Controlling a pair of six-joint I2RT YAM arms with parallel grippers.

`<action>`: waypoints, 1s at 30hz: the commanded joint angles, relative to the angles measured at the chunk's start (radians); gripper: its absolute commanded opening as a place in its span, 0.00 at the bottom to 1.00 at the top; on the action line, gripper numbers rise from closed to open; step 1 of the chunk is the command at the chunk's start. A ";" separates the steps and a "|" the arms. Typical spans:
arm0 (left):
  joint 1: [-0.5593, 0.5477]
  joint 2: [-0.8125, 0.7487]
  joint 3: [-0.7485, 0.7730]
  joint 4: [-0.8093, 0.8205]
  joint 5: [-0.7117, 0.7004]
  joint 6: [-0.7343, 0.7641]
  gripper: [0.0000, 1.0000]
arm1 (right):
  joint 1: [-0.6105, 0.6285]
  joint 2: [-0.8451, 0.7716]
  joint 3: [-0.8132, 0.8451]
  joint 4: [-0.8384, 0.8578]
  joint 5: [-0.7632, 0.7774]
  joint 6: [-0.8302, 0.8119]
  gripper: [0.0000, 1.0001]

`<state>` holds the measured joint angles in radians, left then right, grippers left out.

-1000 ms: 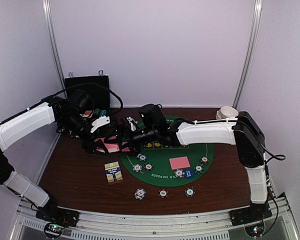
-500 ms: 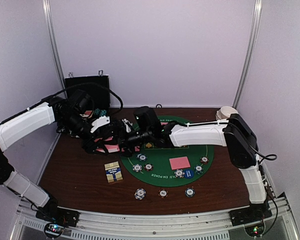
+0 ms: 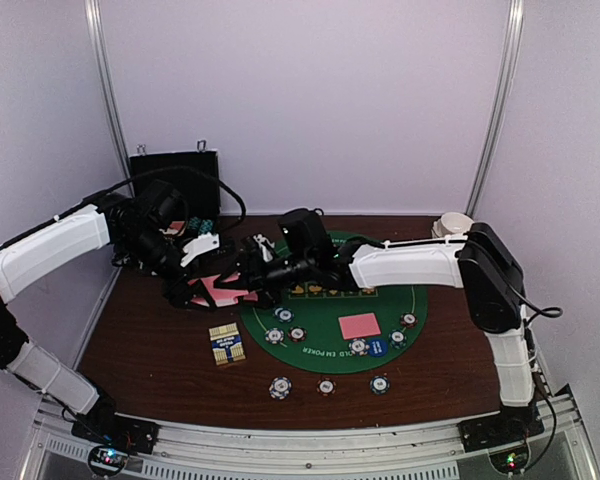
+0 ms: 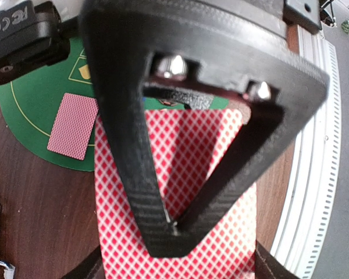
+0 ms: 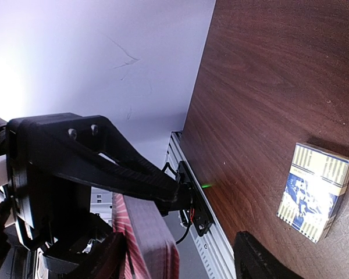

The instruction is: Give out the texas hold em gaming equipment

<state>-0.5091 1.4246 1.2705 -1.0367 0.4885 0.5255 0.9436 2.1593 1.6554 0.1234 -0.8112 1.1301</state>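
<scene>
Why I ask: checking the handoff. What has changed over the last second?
The right pincer swung left to the pink-backed cards, then eased back slightly; they sit between its fingers. The left pincer stayed shut on them; chips, mat card and small box stayed put.

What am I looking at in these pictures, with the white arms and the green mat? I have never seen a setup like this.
These are two robot arms mounted on a metal rail along the front edge of a brown wooden table, each ending in a two-finger gripper. One picture looks down from above; the other two come from cameras on the wrists. On the table lie a round green felt poker mat with one pink-backed card on it, small stripe-edged poker chips and a yellow-and-blue card box. The left gripper is shut on a stack of pink diamond-backed playing cards. The right gripper reaches toward that stack with its fingers apart, holding nothing.
</scene>
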 commanded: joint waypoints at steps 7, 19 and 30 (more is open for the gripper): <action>0.006 -0.025 0.028 0.018 0.032 0.011 0.00 | -0.031 -0.099 -0.032 -0.094 -0.014 -0.055 0.64; 0.006 -0.024 0.029 0.018 0.030 0.011 0.00 | -0.039 -0.142 -0.090 -0.034 -0.044 -0.004 0.48; 0.006 -0.028 0.024 0.018 0.024 0.012 0.00 | -0.052 -0.160 -0.095 -0.061 -0.067 0.003 0.10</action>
<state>-0.5095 1.4246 1.2705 -1.0466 0.4889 0.5259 0.9054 2.0514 1.5772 0.0677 -0.8642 1.1309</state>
